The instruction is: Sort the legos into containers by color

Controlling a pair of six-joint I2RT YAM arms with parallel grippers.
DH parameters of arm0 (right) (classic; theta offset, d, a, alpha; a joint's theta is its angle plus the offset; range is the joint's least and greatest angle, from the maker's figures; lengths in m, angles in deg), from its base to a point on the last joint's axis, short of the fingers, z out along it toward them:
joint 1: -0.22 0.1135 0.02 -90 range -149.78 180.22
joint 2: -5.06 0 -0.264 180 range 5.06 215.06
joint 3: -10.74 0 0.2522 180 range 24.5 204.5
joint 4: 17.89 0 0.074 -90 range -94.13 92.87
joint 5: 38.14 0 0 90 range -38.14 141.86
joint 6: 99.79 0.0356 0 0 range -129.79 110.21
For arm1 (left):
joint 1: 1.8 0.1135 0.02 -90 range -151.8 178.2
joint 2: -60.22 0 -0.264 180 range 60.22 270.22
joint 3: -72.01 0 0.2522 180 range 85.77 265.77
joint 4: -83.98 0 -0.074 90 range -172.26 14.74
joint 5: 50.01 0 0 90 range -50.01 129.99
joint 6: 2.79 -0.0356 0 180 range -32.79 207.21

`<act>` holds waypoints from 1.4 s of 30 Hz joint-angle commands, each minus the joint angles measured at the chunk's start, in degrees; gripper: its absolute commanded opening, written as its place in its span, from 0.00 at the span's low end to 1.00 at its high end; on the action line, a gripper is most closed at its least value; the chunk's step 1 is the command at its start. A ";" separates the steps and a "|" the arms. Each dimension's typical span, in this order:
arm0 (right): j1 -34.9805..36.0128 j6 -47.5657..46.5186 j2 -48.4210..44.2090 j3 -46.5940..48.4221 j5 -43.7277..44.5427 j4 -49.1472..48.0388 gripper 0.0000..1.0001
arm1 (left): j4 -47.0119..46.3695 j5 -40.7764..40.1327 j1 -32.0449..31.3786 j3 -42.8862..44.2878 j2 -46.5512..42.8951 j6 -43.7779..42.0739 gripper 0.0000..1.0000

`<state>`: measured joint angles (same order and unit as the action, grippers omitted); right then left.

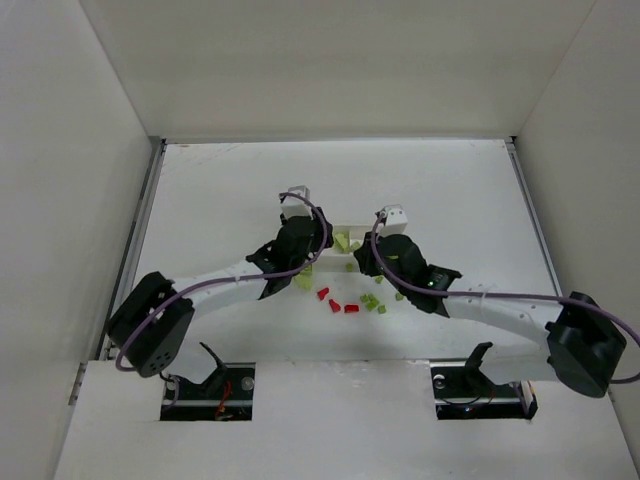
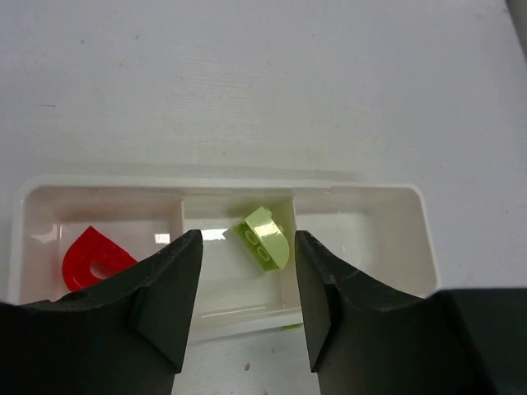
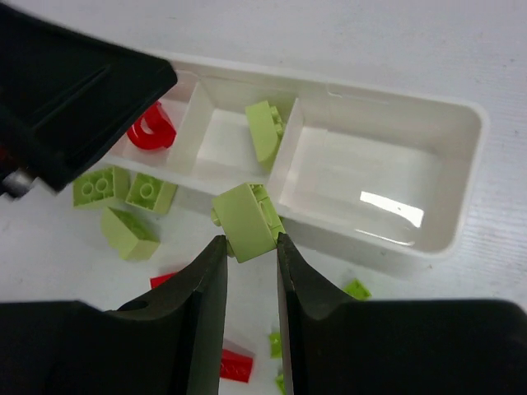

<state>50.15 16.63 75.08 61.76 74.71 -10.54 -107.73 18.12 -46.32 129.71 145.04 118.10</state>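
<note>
Legos, sorted: one red piece [image 2: 90, 255] in the 9 o'clock compartment [image 2: 45, 218] of the white tray [image 2: 362, 188]; one pale brick [image 2: 265, 237] in the middle compartment [image 2: 218, 284], tipped against the divider on its 3 o'clock side.
Legos, unsorted: loose red bricks [image 1: 336, 305] and loose green bricks [image 1: 372, 300] scattered on the tabletop [image 1: 230, 190], just at 6 o'clock of the tray in the overhead view.
Third compartment [image 2: 362, 247]: at 3 o'clock, no brick visible inside; probably meant for the brighter green.
Left jaws: partly open, nothing between them, hanging above the middle compartment; judged free for another pick.
Right jaws: closed on the held brick [image 3: 245, 220], pale yellow-green, pinched by two opposite sides.
Held brick, place: just outside the tray's near wall, at 6 o'clock of the middle compartment; lined up there because the matching colour already lies inside.
Reason for grip: side pinch likely to stop so small a piece from twisting loose.
Arms: left arm [image 1: 225, 280] reaching in from 8 o'clock, right arm [image 1: 500, 305] from 4 o'clock, heads close over the tray; some risk of a clash.
Step in hand: lift over the wall, then release.
Progress: early; most bricks not yet sorted.
</note>
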 commanded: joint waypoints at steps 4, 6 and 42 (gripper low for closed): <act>-1.11 -0.57 13.99 11.34 -1.23 -10.63 0.22 | 0.42 -5.20 0.17 -10.35 -15.10 0.22 0.44; -1.37 -0.05 18.47 14.06 -1.23 -11.07 0.22 | 4.45 -6.69 -0.09 -13.79 -19.59 1.18 0.44; 10.05 -2.42 20.15 9.32 -5.97 -12.30 0.56 | -4.94 -0.46 7.56 -27.42 -12.57 11.29 0.36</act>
<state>60.32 14.40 93.77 70.17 70.15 -19.68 -109.26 16.13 -38.91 102.30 131.55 128.51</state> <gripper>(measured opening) 0.559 0.376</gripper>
